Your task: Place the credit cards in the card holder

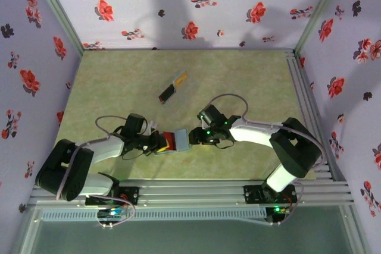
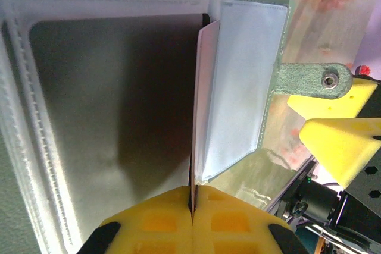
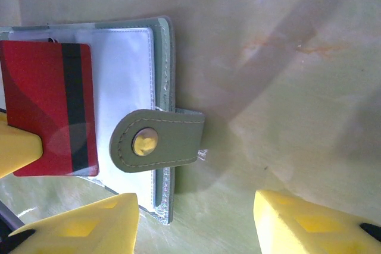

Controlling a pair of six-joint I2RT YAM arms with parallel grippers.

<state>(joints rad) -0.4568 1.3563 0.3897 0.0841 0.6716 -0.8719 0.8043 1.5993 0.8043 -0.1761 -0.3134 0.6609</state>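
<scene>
- A slate grey-green folding card holder with clear plastic sleeves lies open at 6 o'clock from the table's middle. Its snap strap with a metal stud sticks up from the holder's edge.
- A red credit card with a black stripe sits at the holder's 9 o'clock side, overlapping a sleeve.
- A dark card and a yellow-and-pale card lie flat, end to end, at 11 o'clock from the holder, well apart from it.

The left arm and right arm are built alike: glossy white links between bulky black joint housings; thin grey cables loop loose over each wrist; small green lights glow on the right one; the right gripper has bright yellow wedge-shaped fingers; the left gripper has the same yellow plastic, moulded with square recesses.
</scene>
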